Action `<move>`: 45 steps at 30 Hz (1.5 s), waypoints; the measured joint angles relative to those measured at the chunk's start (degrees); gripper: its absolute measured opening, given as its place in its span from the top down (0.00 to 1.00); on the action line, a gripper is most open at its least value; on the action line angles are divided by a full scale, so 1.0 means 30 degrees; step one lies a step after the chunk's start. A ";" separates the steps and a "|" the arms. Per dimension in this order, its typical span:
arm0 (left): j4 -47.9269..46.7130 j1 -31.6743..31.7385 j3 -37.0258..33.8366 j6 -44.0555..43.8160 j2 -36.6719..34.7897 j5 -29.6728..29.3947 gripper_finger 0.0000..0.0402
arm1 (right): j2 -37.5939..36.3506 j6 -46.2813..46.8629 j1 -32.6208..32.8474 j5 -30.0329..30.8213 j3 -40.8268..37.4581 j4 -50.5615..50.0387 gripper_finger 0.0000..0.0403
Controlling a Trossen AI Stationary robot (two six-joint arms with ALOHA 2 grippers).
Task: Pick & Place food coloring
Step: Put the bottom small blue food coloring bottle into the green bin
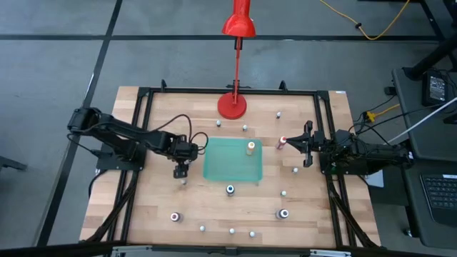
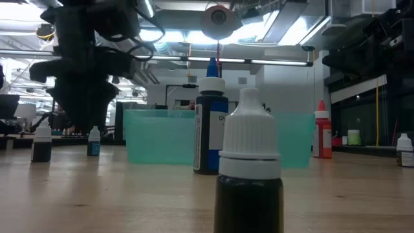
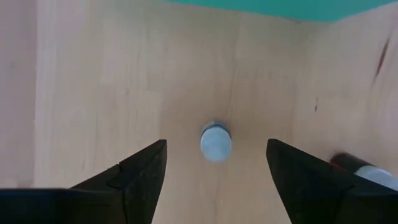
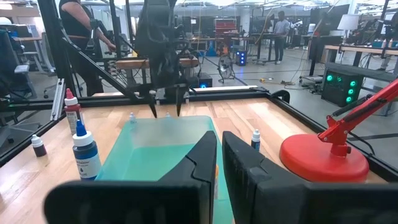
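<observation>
Several tiny food coloring bottles stand scattered on the wooden table (image 1: 157, 214). My left gripper (image 1: 181, 171) points straight down and is open. Its fingers stand on either side of a white-capped bottle (image 3: 216, 142) that stands upright on the table just left of the green tray (image 1: 233, 158), and they do not touch it. The same bottle shows beside the gripper in the low view (image 2: 94, 141). One orange-capped bottle (image 1: 250, 147) stands inside the tray. My right gripper (image 4: 219, 168) is shut and empty at the tray's right side, level, behind a red-capped bottle (image 1: 282, 143).
A red lamp's round base (image 1: 231, 106) stands behind the tray, with its pole reaching over the far edge. More bottles (image 1: 230, 189) stand near the front edge (image 1: 232, 230), at front right (image 1: 283, 213), front left (image 1: 175, 216) and before the tray. A black frame rims the table.
</observation>
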 joint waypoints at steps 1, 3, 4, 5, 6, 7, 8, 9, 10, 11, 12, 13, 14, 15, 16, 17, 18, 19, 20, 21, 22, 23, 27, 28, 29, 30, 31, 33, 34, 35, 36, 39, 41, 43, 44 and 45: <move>0.0180 0.0000 0.0000 0.0155 0.0159 0.0000 0.32 | -0.0003 0.0000 0.0000 0.0000 0.0000 0.0003 0.92; 0.0526 0.0022 -0.0015 0.0398 0.0495 -0.0007 0.33 | 0.0000 0.0000 0.0003 0.0000 0.0000 0.0002 0.92; 0.0791 0.0022 -0.0157 0.0449 0.0607 -0.0029 0.33 | -0.0001 0.0000 0.0002 0.0000 0.0000 0.0008 0.92; 0.1038 0.0022 -0.0377 0.0443 0.0633 0.0012 0.33 | -0.0006 0.0000 -0.0003 0.0000 0.0000 0.0011 0.92; 0.1230 0.0015 -0.0644 0.0373 0.0627 0.0099 0.34 | -0.0006 0.0000 0.0005 0.0000 0.0000 -0.0001 0.92; 0.1431 0.0022 -0.0912 0.0133 0.0626 0.0237 0.34 | -0.0006 0.0000 0.0004 0.0000 0.0000 0.0006 0.92; 0.1440 0.0017 -0.1121 -0.0156 0.0602 0.0260 0.35 | -0.0006 0.0000 -0.0003 0.0000 0.0000 0.0006 0.92; 0.1348 0.0015 -0.1277 -0.0394 0.0525 0.0255 0.35 | -0.0006 0.0000 0.0005 0.0000 0.0000 -0.0002 0.92; 0.1342 0.0015 -0.1366 -0.0485 0.0477 0.0244 0.36 | -0.0006 0.0000 0.0002 0.0000 0.0000 0.0006 0.92; 0.1364 0.0015 -0.1388 -0.0551 0.0477 0.0237 0.37 | -0.0006 0.0000 0.0005 0.0000 0.0000 0.0006 0.92; 0.1379 0.0015 -0.1392 -0.0560 0.0479 0.0233 0.37 | -0.0006 0.0000 0.0005 0.0000 0.0000 -0.0002 0.92; 0.1452 0.0015 -0.1392 -0.0527 0.0473 0.0233 0.38 | -0.0006 0.0000 0.0003 0.0000 0.0000 0.0006 0.92; 0.1576 0.0015 -0.1392 -0.0475 0.0473 0.0233 0.38 | -0.0006 0.0000 -0.0002 0.0000 0.0000 0.0004 0.92; 0.1737 0.0015 -0.1392 -0.0469 0.0473 0.0233 0.38 | -0.0002 0.0000 0.0001 0.0000 0.0000 -0.0001 0.92; 0.1967 0.0022 -0.1391 -0.0476 0.0473 0.0233 0.39 | -0.0006 0.0000 -0.0002 0.0000 0.0000 0.0006 0.92; 0.2120 0.0022 -0.1384 -0.0476 0.0461 0.0233 0.39 | -0.0006 0.0000 0.0004 0.0000 0.0000 0.0005 0.92; 0.2160 0.0022 -0.1384 -0.0476 0.0376 0.0233 0.39 | -0.0002 0.0000 0.0004 0.0000 0.0000 0.0002 0.92; 0.2156 0.0022 -0.1384 -0.0483 0.0260 0.0228 0.39 | -0.0006 0.0000 -0.0002 0.0000 0.0000 0.0006 0.92; 0.2211 0.0022 -0.1375 -0.0525 0.0180 0.0219 0.39 | -0.0006 0.0000 -0.0002 0.0000 0.0000 0.0006 0.92; 0.2206 0.0022 -0.1370 -0.0579 0.0096 0.0217 0.40 | -0.0006 0.0000 0.0005 0.0000 0.0000 0.0000 0.92; 0.2123 0.0022 -0.1370 -0.0585 -0.0041 0.0211 0.40 | -0.0006 0.0000 0.0004 0.0000 0.0000 0.0005 0.92; 0.2122 0.0022 -0.1370 -0.0587 -0.0168 0.0209 0.41 | -0.0006 0.0000 0.0005 0.0000 0.0000 0.0006 0.92; 0.1930 0.0022 -0.1362 -0.0624 -0.0283 0.0146 0.44 | -0.0006 0.0000 0.0005 0.0000 0.0000 0.0004 0.92; 0.1900 0.0022 -0.1362 -0.0626 -0.0284 0.0146 0.45 | -0.0006 0.0000 -0.0001 0.0000 0.0000 0.0006 0.92; 0.1808 0.0022 -0.1362 -0.0629 -0.0284 0.0146 0.46 | -0.0006 0.0000 0.0005 0.0000 0.0000 0.0005 0.92; 0.1765 0.0022 -0.1362 -0.0629 -0.0284 0.0146 0.47 | -0.0006 0.0000 0.0005 0.0000 0.0000 0.0006 0.92; 0.1770 0.0022 -0.1362 -0.0629 -0.0284 0.0143 0.49 | -0.0006 0.0000 0.0005 0.0000 0.0000 0.0006 0.92; 0.1772 0.0022 -0.1362 -0.0629 -0.0284 0.0146 0.52 | -0.0006 0.0000 -0.0003 0.0000 0.0000 0.0006 0.92; 0.1772 0.0022 -0.1362 -0.0629 -0.0284 0.0146 0.54 | -0.0006 0.0000 -0.0003 0.0000 0.0000 0.0006 0.92; 0.1772 0.0022 -0.1362 -0.0629 -0.0284 0.0146 0.56 | -0.0002 0.0000 0.0005 0.0000 0.0000 0.0006 0.92; 0.1772 0.0022 -0.1362 -0.0629 -0.0284 0.0146 0.57 | -0.0006 0.0000 0.0002 0.0000 0.0000 0.0006 0.92; 0.1772 0.0022 -0.1362 -0.0629 -0.0284 0.0160 0.63 | -0.0006 0.0000 0.0004 0.0000 0.0000 0.0006 0.92; 0.1772 0.0022 -0.1362 -0.0629 -0.0284 0.0160 0.67 | -0.0006 0.0000 0.0004 0.0000 0.0000 0.0006 0.92; 0.1779 0.0022 -0.1362 -0.0629 -0.0284 0.0168 0.71 | -0.0001 0.0000 0.0000 0.0000 0.0000 0.0006 0.92; 0.1779 0.0022 -0.1362 -0.0629 -0.0284 0.0168 0.73 | -0.0006 0.0000 0.0005 0.0000 0.0000 0.0006 0.92; 0.1779 0.0022 -0.1362 -0.0629 -0.0284 0.0170 0.75 | -0.0006 0.0000 0.0003 0.0000 0.0000 0.0006 0.92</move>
